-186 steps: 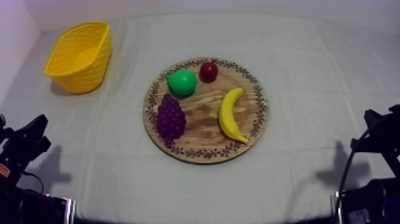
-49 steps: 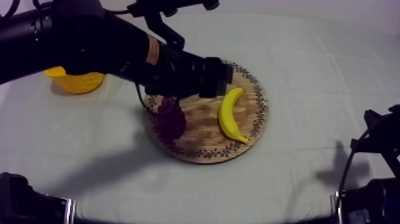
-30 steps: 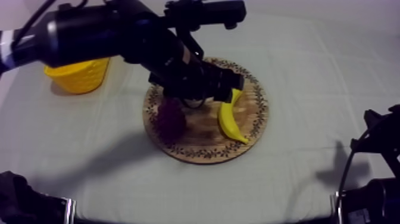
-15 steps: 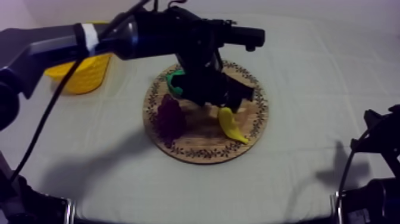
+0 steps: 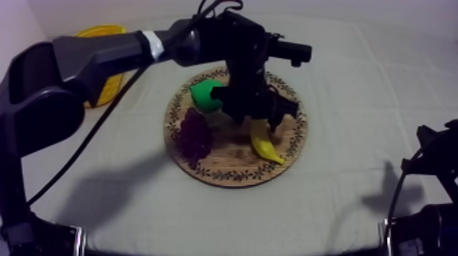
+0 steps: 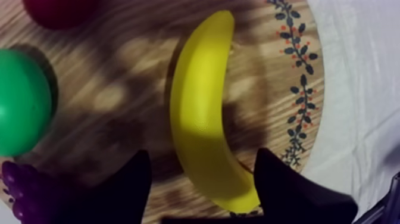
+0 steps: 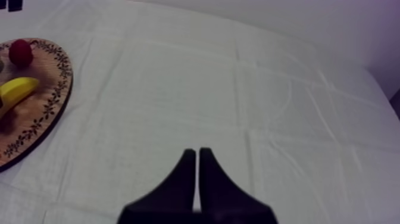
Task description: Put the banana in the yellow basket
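The banana point(image 5: 266, 145) lies flat on the round wooden board point(image 5: 225, 171), on its right half as seen from above, with its curved back toward the board's middle. The left gripper point(image 5: 260, 122) hangs directly over it, covering the fruit's upper part in the top view. The left wrist view shows the 2 black fingers point(image 6: 128, 187) spread wide, 1 at each side of the banana point(image 6: 201, 113). The finger on the pear's side stands clear of it, and the other sits just beside its near end. Nothing is clamped between them.

3 other toy fruits share the board point(image 6: 262, 65). A green pear point(image 5: 206, 95) sits at the far left of the board. A bunch of purple grapes point(image 5: 195, 135) sits in front of the pear. The small red fruit point(image 6: 59, 9) lies beyond the banana's far tip. The pear point(image 6: 21, 101) and the grapes point(image 6: 18, 184) are apart from the banana, with bare wood between.

The yellow basket point(image 5: 102, 31) stands at the table's far left corner, well apart from the board and partly behind the left arm point(image 5: 102, 51).

The right gripper point(image 7: 197, 156) rests over the bare grey-white cloth point(image 7: 268, 107) with its fingers pressed together in a narrow wedge. The board's edge point(image 7: 41, 113), the banana point(image 7: 15, 89) and the small red fruit point(image 7: 21, 52) lie well off to its side.
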`<state>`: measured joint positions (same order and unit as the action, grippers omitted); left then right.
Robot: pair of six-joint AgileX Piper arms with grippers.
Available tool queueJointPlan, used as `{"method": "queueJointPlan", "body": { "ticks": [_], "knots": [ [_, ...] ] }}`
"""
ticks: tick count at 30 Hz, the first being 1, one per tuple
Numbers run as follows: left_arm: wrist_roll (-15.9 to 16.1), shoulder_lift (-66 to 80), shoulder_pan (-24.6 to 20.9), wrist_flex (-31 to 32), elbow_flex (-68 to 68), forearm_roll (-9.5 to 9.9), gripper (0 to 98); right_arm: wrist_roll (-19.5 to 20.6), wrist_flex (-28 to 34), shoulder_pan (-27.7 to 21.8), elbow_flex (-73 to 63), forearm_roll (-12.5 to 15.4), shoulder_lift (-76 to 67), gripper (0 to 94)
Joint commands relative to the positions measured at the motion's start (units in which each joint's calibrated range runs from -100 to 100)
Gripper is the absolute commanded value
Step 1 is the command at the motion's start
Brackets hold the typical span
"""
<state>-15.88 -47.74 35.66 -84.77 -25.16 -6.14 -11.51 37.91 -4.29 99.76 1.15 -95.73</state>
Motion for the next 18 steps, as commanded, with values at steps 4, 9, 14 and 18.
{"method": "queueJointPlan", "body": {
  "ticks": [4,9,14,18],
  "knots": [
    [0.97,-4.47,-0.16,-3.97,-5.0,-0.59,55.9,0.01,-0.01,0.0,0.02,-0.01,-0.02,0.3],
    [1.02,-7.03,0.23,-6.9,-8.36,-0.36,45.8,0.01,-0.01,0.0,0.02,-0.01,-0.02,0.3],
    [0.34,-8.5,0.48,-9.24,-9.25,0.27,33.7,0.01,-0.01,0.0,0.02,-0.01,-0.02,0.3],
    [0.16,-8.78,0.72,-9.95,-9.69,0.94,29.0,0.01,-0.01,0.0,0.02,-0.01,-0.02,0.3]
  ]
}}
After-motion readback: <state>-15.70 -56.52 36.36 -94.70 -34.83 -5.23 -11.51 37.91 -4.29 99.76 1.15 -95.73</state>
